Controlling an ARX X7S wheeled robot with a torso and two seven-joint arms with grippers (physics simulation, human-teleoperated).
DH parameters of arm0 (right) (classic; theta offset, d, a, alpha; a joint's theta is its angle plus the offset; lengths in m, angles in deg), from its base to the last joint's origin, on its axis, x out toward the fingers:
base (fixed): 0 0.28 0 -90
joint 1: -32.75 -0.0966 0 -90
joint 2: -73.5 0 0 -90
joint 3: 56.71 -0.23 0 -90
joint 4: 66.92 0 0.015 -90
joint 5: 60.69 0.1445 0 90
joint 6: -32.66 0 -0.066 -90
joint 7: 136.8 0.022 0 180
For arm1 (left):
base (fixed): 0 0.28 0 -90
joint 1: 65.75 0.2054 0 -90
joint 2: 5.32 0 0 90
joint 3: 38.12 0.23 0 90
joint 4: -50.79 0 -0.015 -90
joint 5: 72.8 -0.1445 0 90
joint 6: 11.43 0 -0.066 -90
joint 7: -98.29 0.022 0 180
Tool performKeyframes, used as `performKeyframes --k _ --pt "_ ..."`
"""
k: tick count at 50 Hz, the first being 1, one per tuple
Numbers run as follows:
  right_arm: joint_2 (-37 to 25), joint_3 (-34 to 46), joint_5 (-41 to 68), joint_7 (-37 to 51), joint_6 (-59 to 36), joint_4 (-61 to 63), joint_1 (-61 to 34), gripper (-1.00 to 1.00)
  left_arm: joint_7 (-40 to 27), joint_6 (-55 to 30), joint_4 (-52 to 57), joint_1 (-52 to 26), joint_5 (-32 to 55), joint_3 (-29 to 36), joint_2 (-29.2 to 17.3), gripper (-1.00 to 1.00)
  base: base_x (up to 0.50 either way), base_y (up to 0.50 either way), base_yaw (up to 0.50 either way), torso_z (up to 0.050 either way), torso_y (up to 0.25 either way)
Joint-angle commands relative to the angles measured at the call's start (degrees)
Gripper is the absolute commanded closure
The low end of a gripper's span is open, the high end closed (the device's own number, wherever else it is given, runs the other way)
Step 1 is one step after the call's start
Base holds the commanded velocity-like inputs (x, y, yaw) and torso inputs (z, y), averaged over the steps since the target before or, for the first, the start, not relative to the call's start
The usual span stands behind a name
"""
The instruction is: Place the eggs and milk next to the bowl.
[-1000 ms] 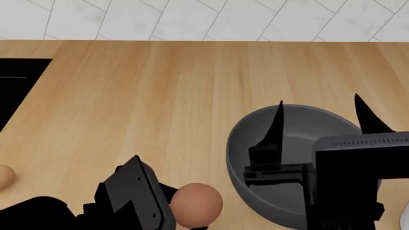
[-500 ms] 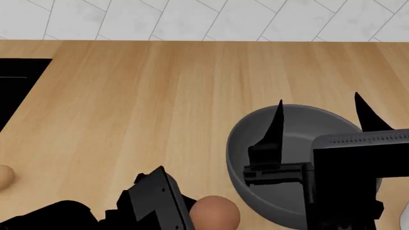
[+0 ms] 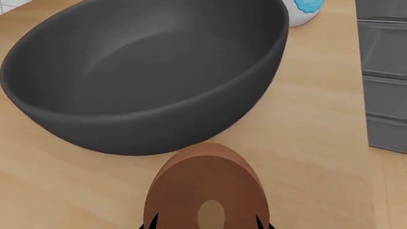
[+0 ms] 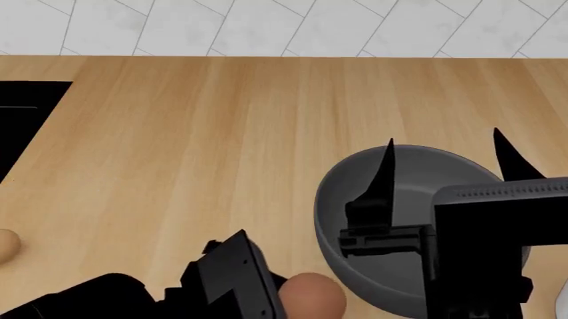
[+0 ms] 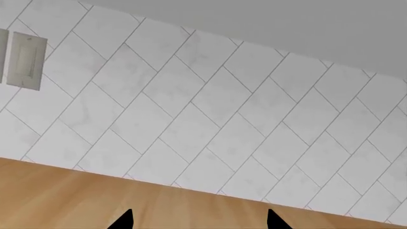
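Observation:
The dark grey bowl [image 4: 355, 199] [image 3: 146, 71] stands on the wooden counter at the right. My left gripper [image 4: 297, 299] [image 3: 203, 224] is shut on the reddish-brown egg [image 4: 315, 296] [image 3: 207, 188], which sits just short of the bowl's outer wall on its left. The smaller tan egg [image 4: 4, 244] lies at the far left edge of the head view. A white milk bottle with a blue cap [image 3: 304, 9] stands beyond the bowl. My right gripper [image 4: 442, 139] [image 5: 200, 222] is open above the bowl, with nothing between its fingers.
A black sink [image 4: 26, 119] is set into the counter at the far left. A white tiled wall [image 4: 284, 26] runs along the back. Grey drawer fronts [image 3: 381, 71] show past the counter edge. A wall switch plate [image 5: 24, 59] is on the tiles.
My left gripper has carried the reddish-brown egg to the right, closer to the bowl. The right arm, the bowl and the tan egg have stayed put.

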Motion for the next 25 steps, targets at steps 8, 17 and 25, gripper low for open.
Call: performKeyframes --k 8,17,25 --pt "-0.23 0.04 0.18 0.34 -0.18 -0.01 -0.16 -1.0 0.08 1.05 -3.49 0.44 -0.59 2.16 1.01 1.0 0.0 0.0 0.0 0.0 0.0" --pt "-0.31 0.09 0.3 0.46 -0.05 0.09 0.05 -1.0 0.07 0.66 -2.57 0.47 -0.37 2.48 0.53 -1.0 0.0 0.0 0.0 0.0 0.0" --pt "-0.39 0.12 0.32 0.46 0.42 -0.18 0.25 -1.0 -0.17 0.87 -2.53 0.35 -0.25 2.35 0.61 -1.0 0.0 0.0 0.0 0.0 0.0"
